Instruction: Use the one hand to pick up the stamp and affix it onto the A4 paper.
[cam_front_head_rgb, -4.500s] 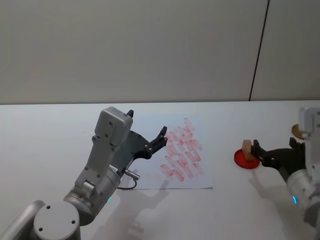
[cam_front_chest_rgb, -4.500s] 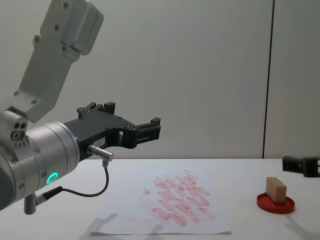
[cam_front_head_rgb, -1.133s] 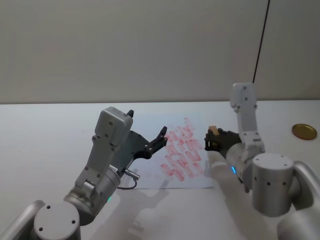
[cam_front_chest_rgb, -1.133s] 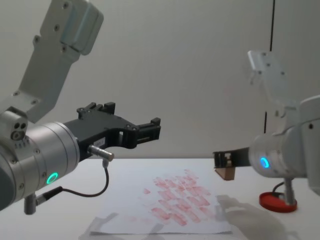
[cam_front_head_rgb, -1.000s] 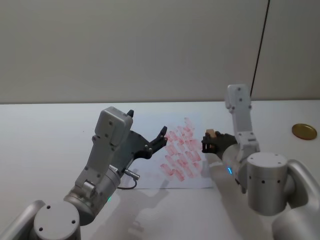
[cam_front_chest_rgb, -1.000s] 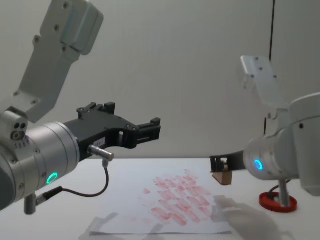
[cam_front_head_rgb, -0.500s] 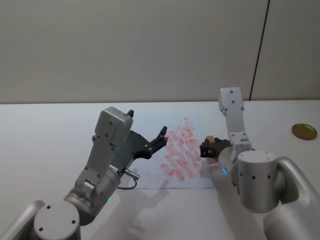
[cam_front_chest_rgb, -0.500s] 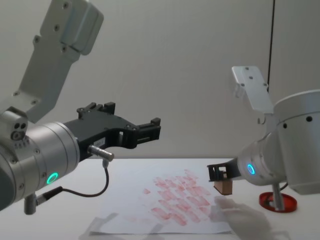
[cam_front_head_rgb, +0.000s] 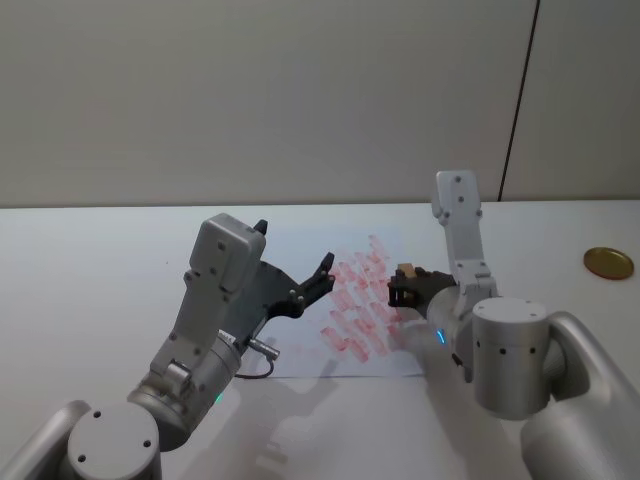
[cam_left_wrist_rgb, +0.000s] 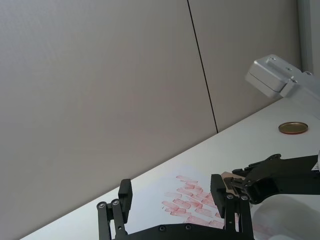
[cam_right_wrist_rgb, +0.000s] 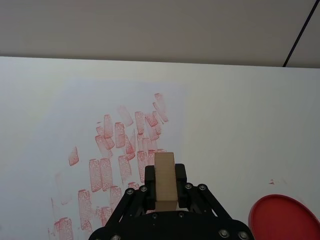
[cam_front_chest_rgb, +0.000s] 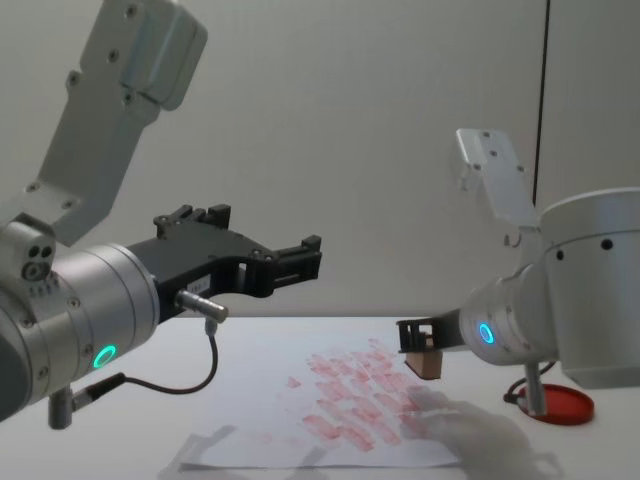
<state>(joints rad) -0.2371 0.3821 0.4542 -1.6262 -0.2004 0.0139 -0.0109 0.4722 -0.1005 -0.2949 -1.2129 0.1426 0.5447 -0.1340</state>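
1. Chest view: the right gripper (cam_front_chest_rgb: 417, 338) is closed on the stamp (cam_front_chest_rgb: 424, 365) and holds it low over the A4 paper (cam_front_chest_rgb: 245, 425), apparently clear of the sheet.
2. The grip is on the block's sides, so its underside faces the paper, beside the red prints (cam_right_wrist_rgb: 112, 150).
3. The ink pad (cam_front_chest_rgb: 562, 406) lies off the sheet, well apart.
4. The left gripper (cam_left_wrist_rgb: 171, 192) hangs idle above the paper's left part, fingers wide apart and empty.
5. Likely next step: a straight, level press down.
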